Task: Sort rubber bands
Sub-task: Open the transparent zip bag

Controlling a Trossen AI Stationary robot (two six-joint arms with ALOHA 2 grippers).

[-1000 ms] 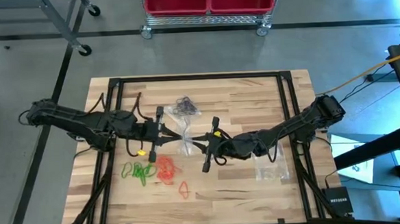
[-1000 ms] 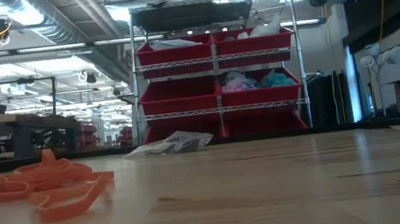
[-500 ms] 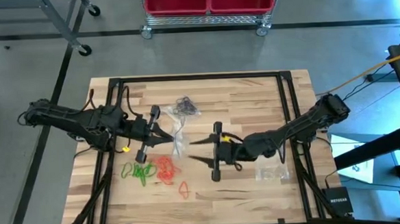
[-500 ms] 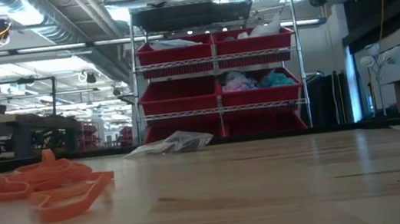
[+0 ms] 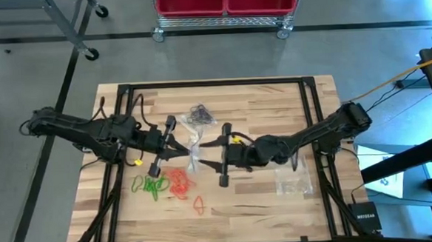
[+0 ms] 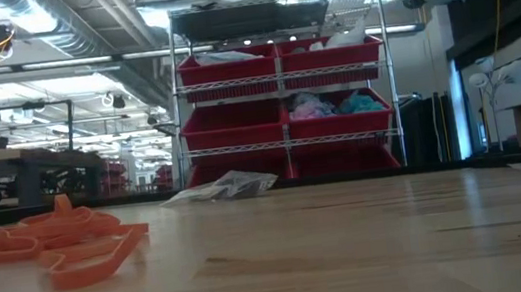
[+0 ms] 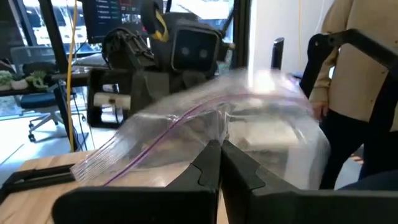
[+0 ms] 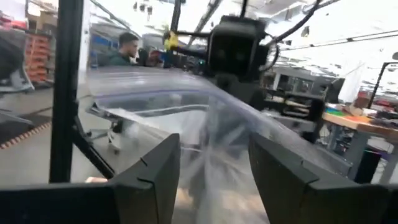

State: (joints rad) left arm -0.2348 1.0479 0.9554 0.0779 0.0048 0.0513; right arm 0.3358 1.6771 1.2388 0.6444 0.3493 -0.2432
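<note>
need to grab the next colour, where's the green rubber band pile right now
In the high view the green rubber bands lie on the table's front left part, touching the orange-red bands to their right, just in front of the left gripper.

A clear bag fills the gap between both tools (table's near strip bare).
</note>
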